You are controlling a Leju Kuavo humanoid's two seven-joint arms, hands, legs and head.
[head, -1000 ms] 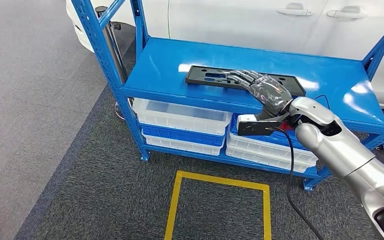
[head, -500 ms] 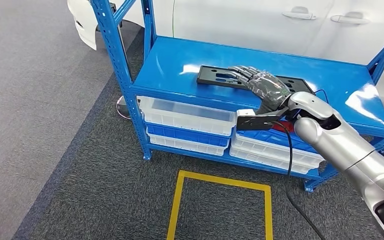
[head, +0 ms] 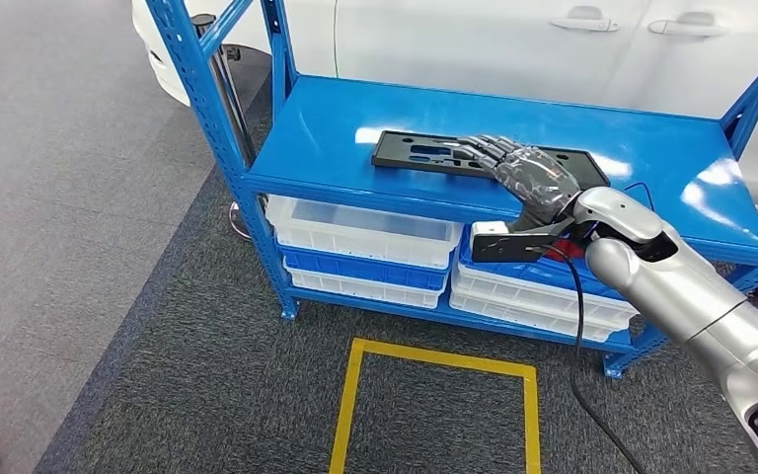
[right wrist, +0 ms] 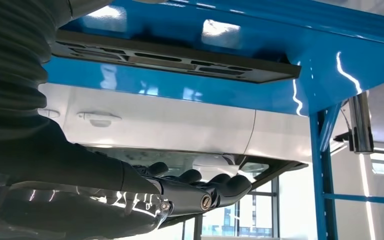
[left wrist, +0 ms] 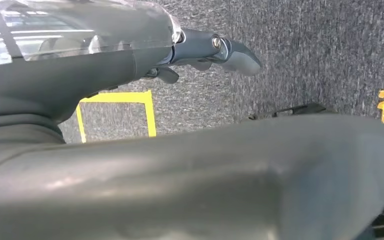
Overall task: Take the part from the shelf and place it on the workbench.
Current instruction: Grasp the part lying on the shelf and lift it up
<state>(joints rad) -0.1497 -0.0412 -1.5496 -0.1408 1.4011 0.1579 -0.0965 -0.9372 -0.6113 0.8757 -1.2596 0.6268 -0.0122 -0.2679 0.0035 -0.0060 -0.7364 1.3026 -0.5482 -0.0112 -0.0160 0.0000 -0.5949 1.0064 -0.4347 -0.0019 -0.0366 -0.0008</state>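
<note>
1. Nothing's really moved since a second ago, just the camera wobbling; right hand [head: 528, 176] still hovers flat over the part [head: 424, 153], fingers spread, grasping nothing.
2. Part's lying flat on the shelf [head: 651, 148] top near its front edge; I'd hook fingers under that edge before lifting.

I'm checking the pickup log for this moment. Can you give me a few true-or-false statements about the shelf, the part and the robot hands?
1. The black part lies flat on the blue shelf's top level. True.
2. The right robot hand is over the part with its fingers stretched out. True.
3. The part already hangs in the air, clear of the shelf. False: it lies on the shelf top.
4. The bins under the top level are red. False: they are white and blue.
5. A yellow square is marked on the carpet before the shelf. True.
6. The left robot hand holds a part. False: it holds nothing, over the carpet.
</note>
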